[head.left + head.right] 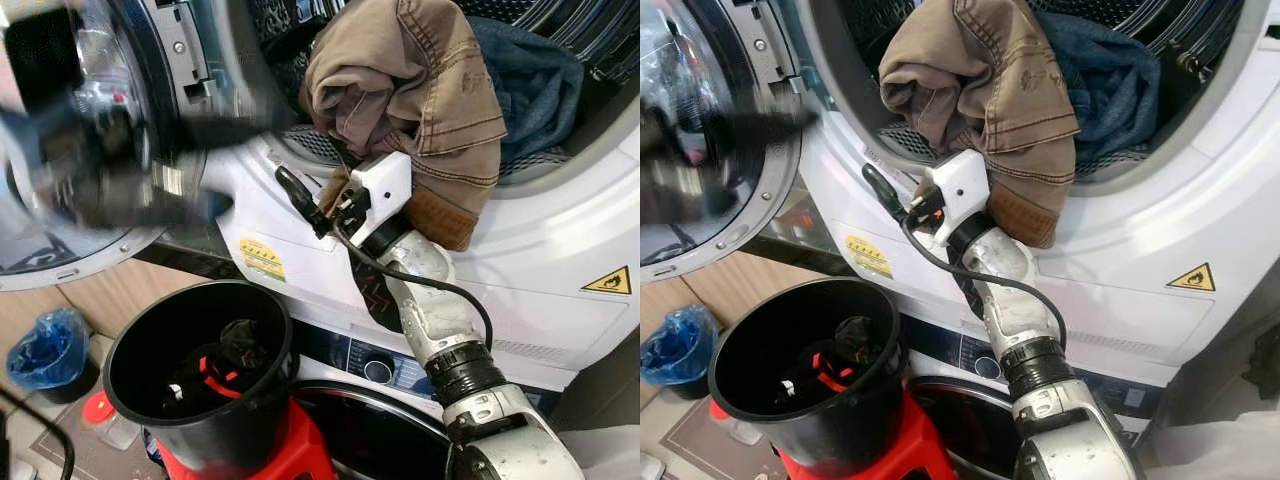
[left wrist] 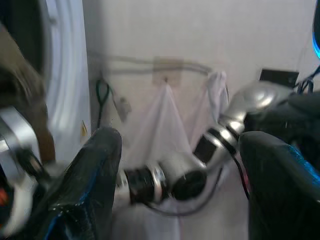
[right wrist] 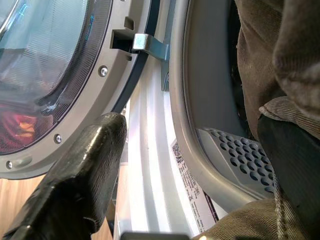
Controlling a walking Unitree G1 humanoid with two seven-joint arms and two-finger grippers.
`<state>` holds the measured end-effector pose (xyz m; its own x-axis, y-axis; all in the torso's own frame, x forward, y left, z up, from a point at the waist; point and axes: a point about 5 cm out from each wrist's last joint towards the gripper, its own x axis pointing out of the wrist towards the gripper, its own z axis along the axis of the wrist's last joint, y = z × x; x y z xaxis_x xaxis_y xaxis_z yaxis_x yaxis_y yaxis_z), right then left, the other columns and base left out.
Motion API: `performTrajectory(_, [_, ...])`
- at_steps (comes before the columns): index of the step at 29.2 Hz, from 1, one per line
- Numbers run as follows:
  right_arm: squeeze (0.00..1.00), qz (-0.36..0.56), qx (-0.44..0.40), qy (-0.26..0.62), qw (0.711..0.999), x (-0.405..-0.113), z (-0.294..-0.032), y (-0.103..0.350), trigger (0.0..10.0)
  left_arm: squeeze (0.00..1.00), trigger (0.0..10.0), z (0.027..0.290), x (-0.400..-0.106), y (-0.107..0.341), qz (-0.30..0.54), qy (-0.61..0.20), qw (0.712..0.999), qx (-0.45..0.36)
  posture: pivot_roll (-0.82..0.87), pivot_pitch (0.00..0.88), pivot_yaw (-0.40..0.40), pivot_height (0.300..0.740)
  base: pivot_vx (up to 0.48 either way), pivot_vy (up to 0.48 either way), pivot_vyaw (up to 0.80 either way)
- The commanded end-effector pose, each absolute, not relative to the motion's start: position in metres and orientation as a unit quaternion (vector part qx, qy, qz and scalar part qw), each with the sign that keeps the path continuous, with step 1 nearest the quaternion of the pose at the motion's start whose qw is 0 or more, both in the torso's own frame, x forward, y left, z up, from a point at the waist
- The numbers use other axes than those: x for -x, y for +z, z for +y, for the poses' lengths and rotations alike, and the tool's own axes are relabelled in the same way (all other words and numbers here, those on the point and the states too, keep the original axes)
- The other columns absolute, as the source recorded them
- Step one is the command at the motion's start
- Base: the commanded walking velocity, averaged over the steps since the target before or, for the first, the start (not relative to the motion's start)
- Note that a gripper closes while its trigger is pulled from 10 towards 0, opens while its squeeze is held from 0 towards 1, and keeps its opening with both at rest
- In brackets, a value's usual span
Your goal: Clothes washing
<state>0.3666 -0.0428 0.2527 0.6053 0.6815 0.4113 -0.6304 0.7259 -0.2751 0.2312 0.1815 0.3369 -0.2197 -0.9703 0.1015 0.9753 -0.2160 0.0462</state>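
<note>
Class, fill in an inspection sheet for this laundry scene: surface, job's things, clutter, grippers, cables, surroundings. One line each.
Surface: washing machine front, white, with its door swung open.
Job's things: brown trousers draped over the drum rim; blue garment inside the drum; black bucket with dark items, standing on a red stool.
Clutter: blue bag on the floor.
Grippers: right gripper open at the drum rim, one finger against the trousers; left gripper open, blurred.
Cables: black cable looping along the right arm.
Surroundings: second appliance's control panel below; yellow warning sticker.
</note>
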Motion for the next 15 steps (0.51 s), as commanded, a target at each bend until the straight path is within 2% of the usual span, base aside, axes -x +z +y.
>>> performTrajectory(1, [0.0,-0.252,0.046,0.363,0.896,-0.37,-0.044,0.257,10.0,0.0,10.0,0.18,-0.228,0.328,-0.01,-0.782,0.624,0.0,0.08,0.0,0.131,0.74,0.0,0.0,0.0])
performTrajectory(2, [0.0,-0.251,0.047,0.365,0.895,-0.37,-0.043,0.257,10.0,0.0,10.0,0.18,-0.227,0.308,0.044,-0.783,0.62,-0.006,0.08,0.0,0.13,0.74,0.0,0.0,0.0])
performTrajectory(3, [0.0,-0.251,0.047,0.365,0.895,-0.37,-0.043,0.257,10.0,0.0,10.0,0.18,-0.227,0.308,0.044,-0.783,0.62,-0.006,0.08,0.0,0.13,0.74,0.0,0.0,0.0])
performTrajectory(6, [0.0,-0.252,0.049,0.367,0.894,-0.371,-0.04,0.258,10.0,0.0,10.0,0.18,-0.223,0.26,0.155,-0.785,0.599,-0.036,0.08,0.0,0.132,0.74,0.0,0.0,0.0])
performTrajectory(8, [0.0,-0.253,0.05,0.368,0.893,-0.371,-0.04,0.259,10.0,0.0,10.0,0.18,-0.223,0.245,0.185,-0.781,0.594,-0.053,0.08,0.0,0.132,0.74,0.0,0.0,0.0])
performTrajectory(10, [0.0,-0.258,0.053,0.368,0.892,-0.371,-0.039,0.262,10.0,0.0,10.0,0.176,-0.227,0.209,0.23,-0.76,0.601,-0.088,0.07,0.0,0.134,0.74,0.0,0.0,0.0])
performTrajectory(12, [0.0,-0.26,0.054,0.368,0.891,-0.372,-0.038,0.264,10.0,0.0,10.0,0.174,-0.229,0.198,0.237,-0.755,0.604,-0.098,0.06,0.0,0.133,0.74,0.0,0.0,0.0])
performTrajectory(15, [0.0,-0.269,0.059,0.367,0.889,-0.373,-0.037,0.272,10.0,0.0,10.0,0.167,-0.242,0.164,0.245,-0.721,0.64,-0.106,0.06,0.0,0.131,0.74,0.0,0.0,0.0])
